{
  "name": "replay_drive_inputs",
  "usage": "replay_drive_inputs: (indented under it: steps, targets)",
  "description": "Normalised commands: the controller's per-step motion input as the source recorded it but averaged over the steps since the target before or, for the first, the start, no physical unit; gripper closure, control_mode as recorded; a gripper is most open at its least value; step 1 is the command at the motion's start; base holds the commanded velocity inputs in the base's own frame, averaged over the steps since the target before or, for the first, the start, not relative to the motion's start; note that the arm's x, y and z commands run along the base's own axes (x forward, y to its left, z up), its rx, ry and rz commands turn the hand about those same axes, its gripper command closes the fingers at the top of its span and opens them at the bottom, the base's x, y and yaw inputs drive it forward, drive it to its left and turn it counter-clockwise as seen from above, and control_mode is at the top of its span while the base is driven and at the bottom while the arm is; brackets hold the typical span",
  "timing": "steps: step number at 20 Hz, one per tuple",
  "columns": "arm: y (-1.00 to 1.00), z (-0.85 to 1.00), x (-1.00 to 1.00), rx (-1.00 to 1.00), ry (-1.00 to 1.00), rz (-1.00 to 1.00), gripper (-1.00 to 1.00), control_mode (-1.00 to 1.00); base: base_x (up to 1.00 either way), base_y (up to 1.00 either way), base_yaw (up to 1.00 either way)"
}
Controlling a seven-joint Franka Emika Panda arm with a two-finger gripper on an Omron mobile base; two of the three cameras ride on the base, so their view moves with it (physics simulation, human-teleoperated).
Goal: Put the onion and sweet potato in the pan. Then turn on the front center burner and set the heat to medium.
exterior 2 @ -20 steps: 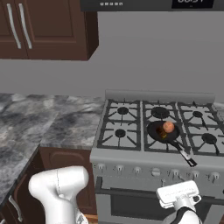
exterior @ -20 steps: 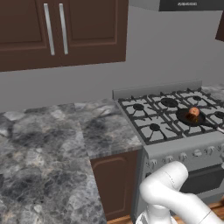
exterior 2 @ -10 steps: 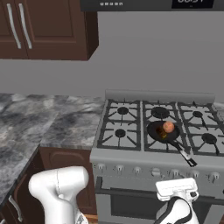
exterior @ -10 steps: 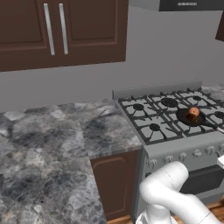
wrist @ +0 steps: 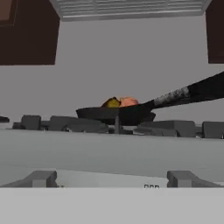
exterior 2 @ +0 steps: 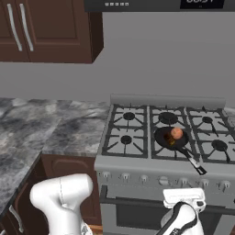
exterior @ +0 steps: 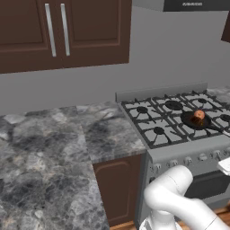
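- Pan (exterior 2: 169, 137) sits on the front center burner (exterior 2: 170, 146) of the steel range (exterior 2: 137, 163), its long handle (exterior 2: 193, 160) reaching out over the front edge toward the right.
- Onion (exterior 2: 176, 133) rests inside the pan, at its right side as seen from the right base camera; from the left base camera the same orange-tan ball (exterior: 199, 115) shows against the black pan (exterior: 193, 120).
- Sweet potato (exterior 2: 168, 139) lies in the pan just beside the onion, a darker shape, hard to make out.
- Hand camera looks up from low in front of the range: pan (wrist: 116, 114) on the grate, onion (wrist: 128, 102) and a darker lump, the sweet potato (wrist: 112, 103), peeking over its rim, handle (wrist: 188, 92) stretching off to the right.
- Knobs (exterior 2: 161, 180) line the front panel below the burners.
- Claw (exterior 2: 184, 196) hangs low in front of the oven door, below the knob row; whether its fingers are spread or pressed together cannot be told.
- Marble surface (exterior: 49, 152) runs left of the range, under dark wood cabinets (exterior: 58, 31).
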Motion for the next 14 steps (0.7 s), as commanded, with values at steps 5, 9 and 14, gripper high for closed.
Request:
replay_drive_inputs:
  steps: [5, 9, 14]
  targets:
    - [-0.27, -0.17, 0.0, 0.0, 0.0, -0.08, -1.0, -1.0, 0.0, 0.0, 0.0]
    - [0.01, -0.2, 0.0, 0.0, 0.01, 0.0, -1.0, -1.0, 0.0, 0.0, 0.0]
    - [0.08, -0.22, 0.0, 0.0, 0.0, 0.0, -1.0, -1.0, 0.0, 0.0, 0.0]
